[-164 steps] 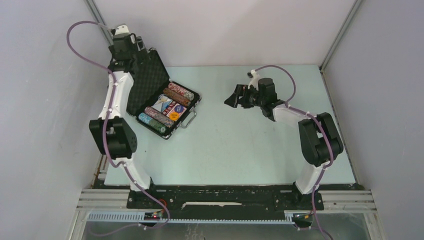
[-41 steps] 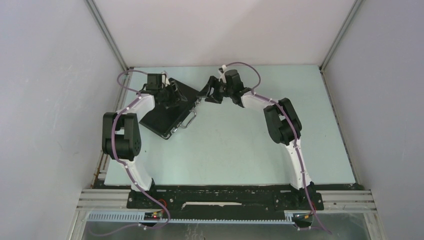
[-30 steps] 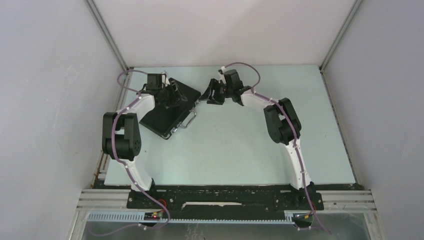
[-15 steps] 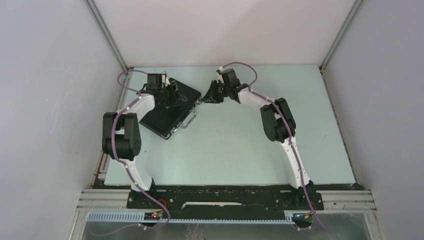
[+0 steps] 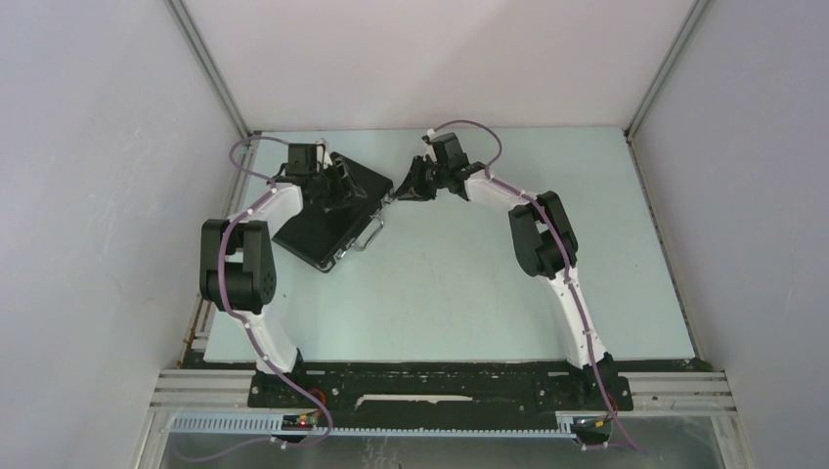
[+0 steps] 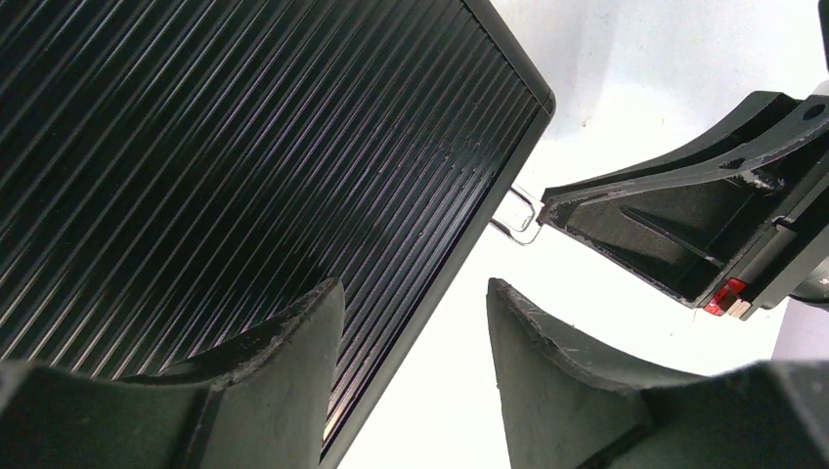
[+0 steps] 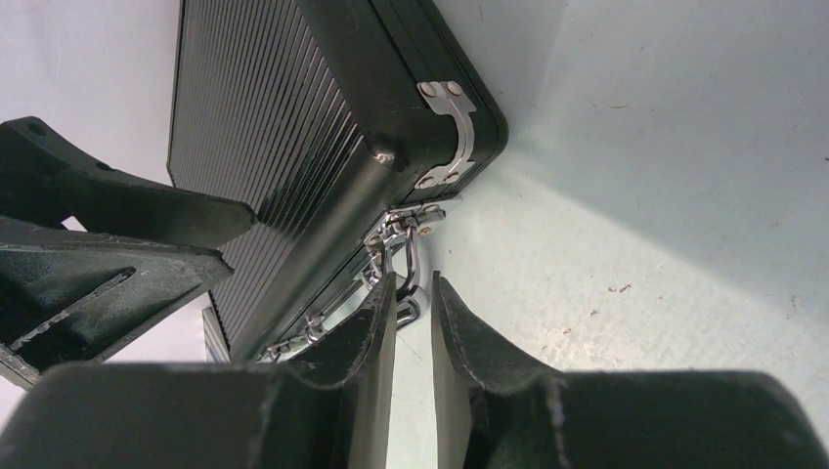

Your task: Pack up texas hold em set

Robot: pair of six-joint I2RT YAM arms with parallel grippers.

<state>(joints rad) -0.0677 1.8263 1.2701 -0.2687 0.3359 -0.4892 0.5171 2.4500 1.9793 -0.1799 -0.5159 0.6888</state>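
Lying shut on the counter (image 5: 469, 274), the case (image 5: 327, 217) is being flanked by both arms. The left end effector (image 6: 415, 293) is being held just above its ribbed lid, fingers spread apart. The right end effector (image 7: 413, 283) is being held at the case's corner, fingers nearly together around the chrome latch (image 7: 403, 252); whether the latch is being clamped cannot be told.

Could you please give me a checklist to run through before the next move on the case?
1. Case lid shut on its base: ok.
2. Left end effector open over the lid: ok.
3. Latch fastened: not ok, it appears to hang loose.
4. Right end effector lined up on the latch: ok, the latch sits at its fingertips.
5. Right end effector gripping the latch: cannot tell, its fingers stand narrowly apart.
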